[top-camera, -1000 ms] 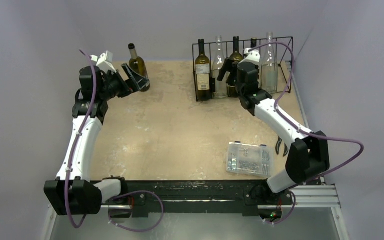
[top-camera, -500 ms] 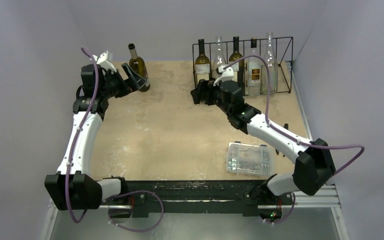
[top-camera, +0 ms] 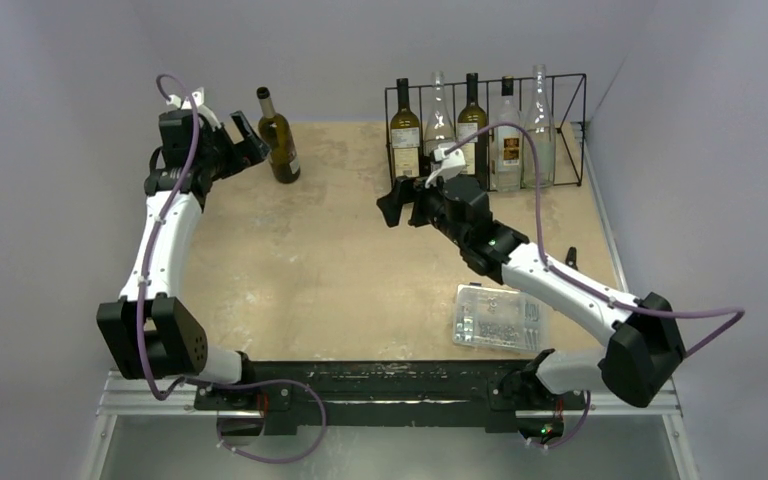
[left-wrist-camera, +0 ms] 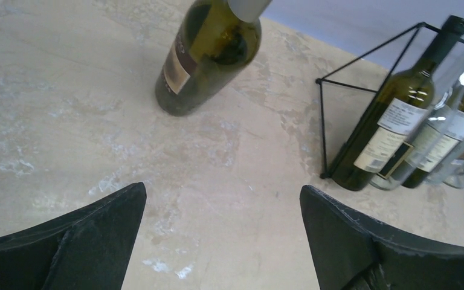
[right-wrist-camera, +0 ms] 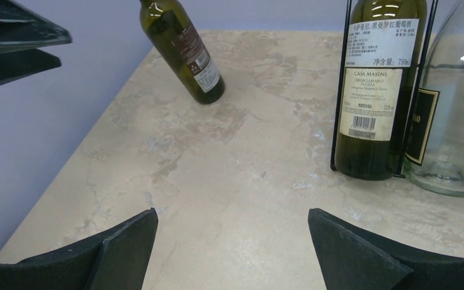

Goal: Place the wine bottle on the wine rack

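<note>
- The wine bottle (top-camera: 279,140) is standing upright at the far-left back of the table (top-camera: 340,260), well apart from the wine rack (left-wrist-camera: 321,127); it's not racked yet.
- The L gripper (top-camera: 247,137) is hovering just beside it on its left, jaws spread wide w/ nothing btwn them.
- In the L wrist view the bottle is sitting ahead and a bit left of the jaw gap, beyond the fingertips.
- Its long axis is running vertical, so the jaws are prob. needing to come in level and close across the body.
- The L arm is sitting nearer. The R gripper (top-camera: 392,205) is hanging off the rack's left end, jaws also gaping and empty, facing the bottle but well apart from it.
- Vs 1 s ago: the L gripper was flanking the bottle and is now sitting backed off w/ a gap. The bottle isn't looking shifted.
- The R gripper was up among the racked bottles (top-camera: 472,125) and is now sitting swung out leftward in front.
</note>
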You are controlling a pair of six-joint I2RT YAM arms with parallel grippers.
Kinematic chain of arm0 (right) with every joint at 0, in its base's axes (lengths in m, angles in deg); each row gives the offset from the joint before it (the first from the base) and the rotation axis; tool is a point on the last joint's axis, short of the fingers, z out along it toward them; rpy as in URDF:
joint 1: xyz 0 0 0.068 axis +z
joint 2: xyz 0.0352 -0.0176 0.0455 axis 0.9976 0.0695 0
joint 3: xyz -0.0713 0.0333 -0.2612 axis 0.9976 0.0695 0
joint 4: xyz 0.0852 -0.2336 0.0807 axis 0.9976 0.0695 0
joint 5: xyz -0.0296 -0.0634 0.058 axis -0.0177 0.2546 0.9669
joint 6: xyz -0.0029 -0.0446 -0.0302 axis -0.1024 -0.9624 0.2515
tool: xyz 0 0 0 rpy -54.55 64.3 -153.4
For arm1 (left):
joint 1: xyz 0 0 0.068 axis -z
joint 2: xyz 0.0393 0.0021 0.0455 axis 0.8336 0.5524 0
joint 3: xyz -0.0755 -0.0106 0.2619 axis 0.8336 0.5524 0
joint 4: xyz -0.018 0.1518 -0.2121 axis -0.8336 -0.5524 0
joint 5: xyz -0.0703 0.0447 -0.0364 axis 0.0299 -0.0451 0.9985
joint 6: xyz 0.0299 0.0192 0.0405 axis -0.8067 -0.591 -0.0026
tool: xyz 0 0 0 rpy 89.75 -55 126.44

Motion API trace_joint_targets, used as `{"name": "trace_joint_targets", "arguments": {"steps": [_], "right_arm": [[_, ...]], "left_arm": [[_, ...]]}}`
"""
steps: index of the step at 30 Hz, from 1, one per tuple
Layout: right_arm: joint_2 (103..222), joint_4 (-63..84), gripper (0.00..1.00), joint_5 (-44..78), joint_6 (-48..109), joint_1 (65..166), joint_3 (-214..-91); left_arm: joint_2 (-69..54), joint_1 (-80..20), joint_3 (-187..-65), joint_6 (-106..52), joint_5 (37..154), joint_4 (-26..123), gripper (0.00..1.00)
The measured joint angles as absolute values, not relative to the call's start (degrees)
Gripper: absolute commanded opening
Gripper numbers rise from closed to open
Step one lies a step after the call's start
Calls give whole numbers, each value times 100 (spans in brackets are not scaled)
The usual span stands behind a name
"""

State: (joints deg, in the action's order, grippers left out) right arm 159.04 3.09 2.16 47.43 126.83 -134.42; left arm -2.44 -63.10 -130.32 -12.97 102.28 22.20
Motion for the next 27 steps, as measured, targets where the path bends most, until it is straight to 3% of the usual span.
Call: {"name": "trace_joint_targets", "arguments": {"steps": [13, 19, 23, 27], "right_arm": [[14641, 515, 99, 144, 4596, 12683, -12627], [14481, 648, 99, 61, 4443, 12683, -12513], [14448, 659, 99, 26, 4398, 12683, -12502], [14448, 707, 99, 26, 4387, 12683, -12489]], "left_arm": [[1008, -5738, -13356, -2290, 9098, 4073, 100], [1972, -5731, -14241, -2427, 8873, 4386, 94], [2313, -5725, -14597, -2539, 8862, 4480, 80], [2591, -5714, -15030, -2582, 8853, 4465, 52]]}}
